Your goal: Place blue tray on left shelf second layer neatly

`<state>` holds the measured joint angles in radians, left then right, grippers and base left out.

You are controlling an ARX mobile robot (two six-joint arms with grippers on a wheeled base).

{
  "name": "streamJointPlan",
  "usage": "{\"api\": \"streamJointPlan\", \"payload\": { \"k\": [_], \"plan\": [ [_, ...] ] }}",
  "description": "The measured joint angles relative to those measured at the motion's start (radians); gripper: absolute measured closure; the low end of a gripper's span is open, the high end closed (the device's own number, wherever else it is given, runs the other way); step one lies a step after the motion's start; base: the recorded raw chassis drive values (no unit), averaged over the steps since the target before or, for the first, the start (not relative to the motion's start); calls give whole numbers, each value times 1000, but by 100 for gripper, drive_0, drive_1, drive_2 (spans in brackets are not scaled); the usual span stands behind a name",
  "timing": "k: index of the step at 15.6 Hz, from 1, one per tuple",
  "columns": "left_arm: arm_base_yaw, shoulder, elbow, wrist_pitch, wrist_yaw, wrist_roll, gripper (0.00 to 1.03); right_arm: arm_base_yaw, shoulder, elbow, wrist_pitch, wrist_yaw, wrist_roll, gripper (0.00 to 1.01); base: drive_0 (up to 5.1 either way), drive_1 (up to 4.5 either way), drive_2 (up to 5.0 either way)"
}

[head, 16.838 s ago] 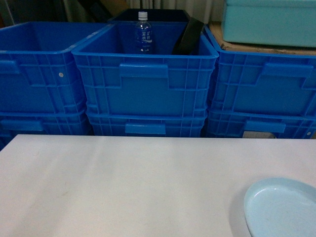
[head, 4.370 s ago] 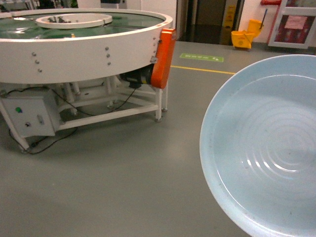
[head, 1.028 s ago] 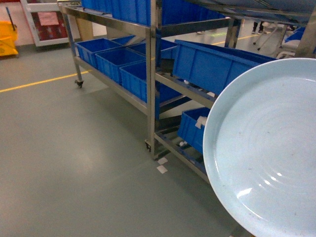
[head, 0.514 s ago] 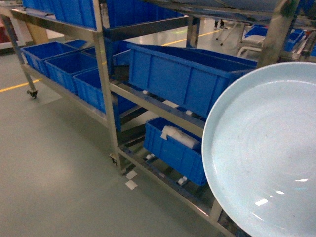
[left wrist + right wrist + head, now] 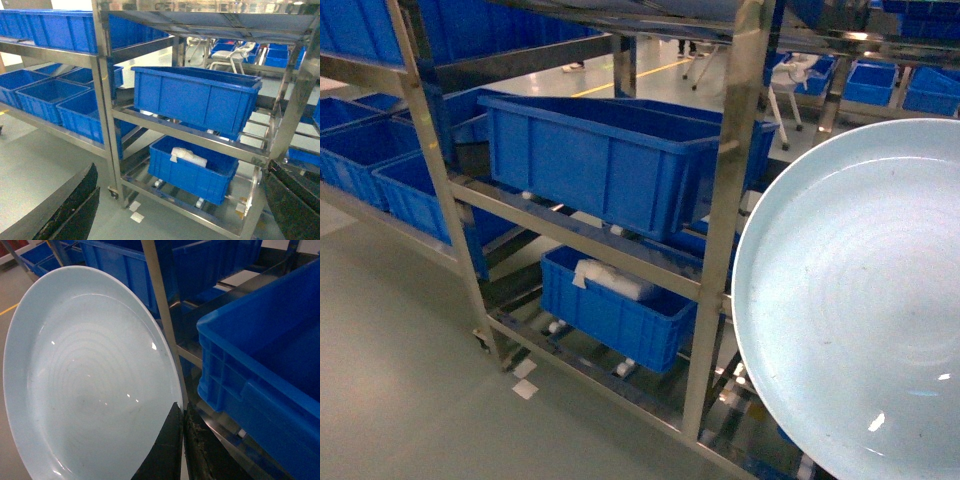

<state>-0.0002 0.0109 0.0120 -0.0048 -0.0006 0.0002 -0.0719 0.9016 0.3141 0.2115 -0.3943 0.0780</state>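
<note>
The blue tray (image 5: 860, 300), a pale round dish, is held tilted up at the right of the head view and hides the right gripper there. In the right wrist view the right gripper (image 5: 182, 440) is shut on the blue tray (image 5: 90, 380) at its rim, next to a steel upright. Straight ahead stands the steel shelf; its second layer (image 5: 570, 232) carries a large blue crate. The left gripper (image 5: 180, 210) is open with nothing between its fingers, facing the same tier (image 5: 190, 135).
A large blue crate (image 5: 610, 160) fills most of the middle tier. Below it a smaller crate (image 5: 610, 305) holds a white bag. Steel uprights (image 5: 725, 220) frame the bay. More crates (image 5: 45, 95) sit on the rack to the left. Paper scraps (image 5: 525, 385) lie on the grey floor.
The rack has come closer and slid left in the head view; the bay with the large crate is now in front. The tray stays held at the right.
</note>
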Motion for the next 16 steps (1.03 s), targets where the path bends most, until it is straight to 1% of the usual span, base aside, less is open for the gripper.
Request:
{"api": "streamJointPlan", "payload": {
  "k": [16],
  "plan": [
    [0,0,0,0,0,0,5,0,0,0,0,0,0,99,-155,-155,-155]
  ]
}}
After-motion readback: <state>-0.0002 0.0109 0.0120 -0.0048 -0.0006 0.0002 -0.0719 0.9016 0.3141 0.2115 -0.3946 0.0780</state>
